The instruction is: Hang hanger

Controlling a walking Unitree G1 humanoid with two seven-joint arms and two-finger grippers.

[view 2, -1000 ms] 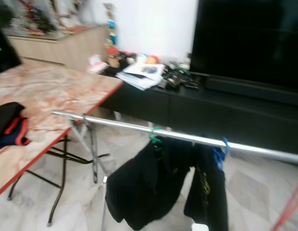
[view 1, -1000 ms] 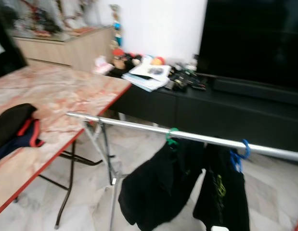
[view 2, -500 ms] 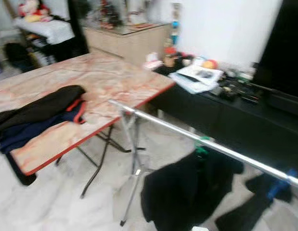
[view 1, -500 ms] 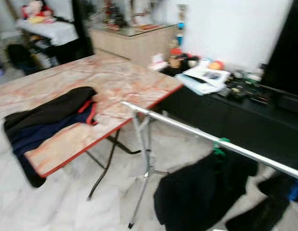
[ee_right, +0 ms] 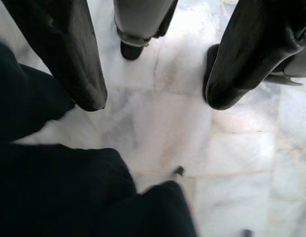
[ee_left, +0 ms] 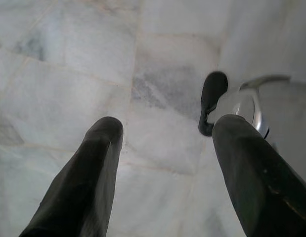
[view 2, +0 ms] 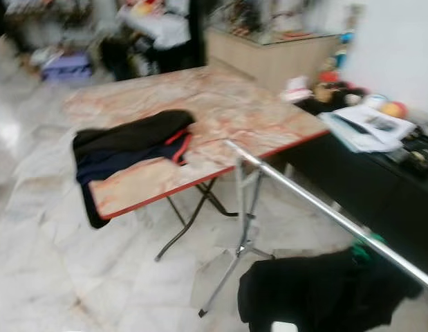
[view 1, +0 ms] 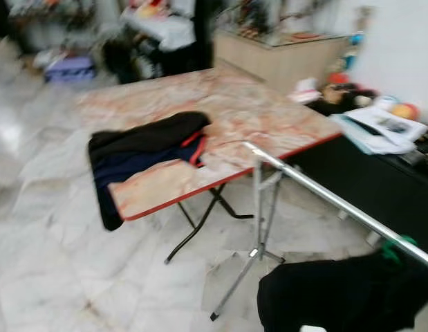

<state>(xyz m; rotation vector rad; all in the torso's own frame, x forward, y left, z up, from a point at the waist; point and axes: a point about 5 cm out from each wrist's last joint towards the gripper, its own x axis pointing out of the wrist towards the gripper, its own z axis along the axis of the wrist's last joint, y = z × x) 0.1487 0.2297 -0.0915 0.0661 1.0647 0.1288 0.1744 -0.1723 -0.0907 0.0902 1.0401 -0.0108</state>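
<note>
A silver clothes rail [view 1: 324,195] on a metal stand runs from the table's corner toward the lower right. A black garment [view 1: 331,294] hangs from it on a green hanger [view 1: 391,249]. Dark clothes with red trim [view 1: 141,149] lie piled on the marble-patterned folding table [view 1: 234,117], drooping over its near edge. My left gripper [ee_left: 165,140] hangs open over the marble floor, nothing between its fingers. My right gripper [ee_right: 155,101] is open too, above the floor, with black cloth [ee_right: 54,182] beside and below it.
A low black cabinet [view 1: 379,187] with papers and small items stands at the right. A wooden sideboard [view 1: 283,59] and cluttered shelves line the back. Pale marble floor [view 1: 54,256] spreads wide on the left. My own foot [ee_left: 212,101] shows near the left gripper.
The camera has swung left: the table and pile of clothes now sit mid-view, the rail and hanging garments have slid to the right edge, and the blue hanger has left the picture.
</note>
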